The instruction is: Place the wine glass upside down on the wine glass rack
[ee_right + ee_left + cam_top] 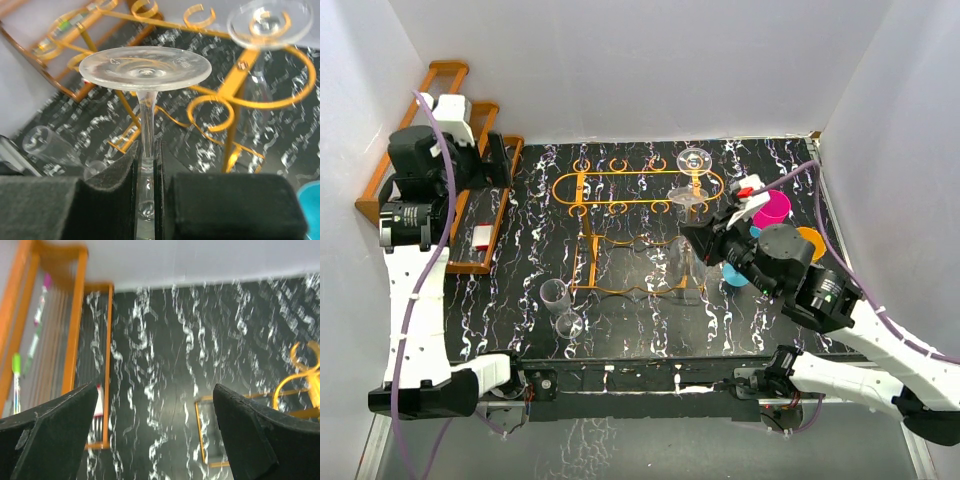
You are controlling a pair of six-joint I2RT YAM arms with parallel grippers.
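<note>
Wine glass (pixel 145 67) held inverted by the right end of the wine glass rack (pixel 238 117).
White walls (pixel 620 60) enclose a black, white-veined worktop (pixel 540 260). The rack stands at frame centre. The glass is centre-right, foot up, long axis vertical, its stem pinched in the right gripper (pixel 146 150). The left gripper (pixel 155 387), upper left, gapes wide.

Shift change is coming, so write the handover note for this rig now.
Left gripper: open, empty, near the wooden rack.
Right gripper: shut on the stem of an inverted wine glass, base up, beside the wine glass rack.
Done: a second glass hangs on it.
Left: seat the held stem in a loop, release.
A third glass lies on the table.
</note>
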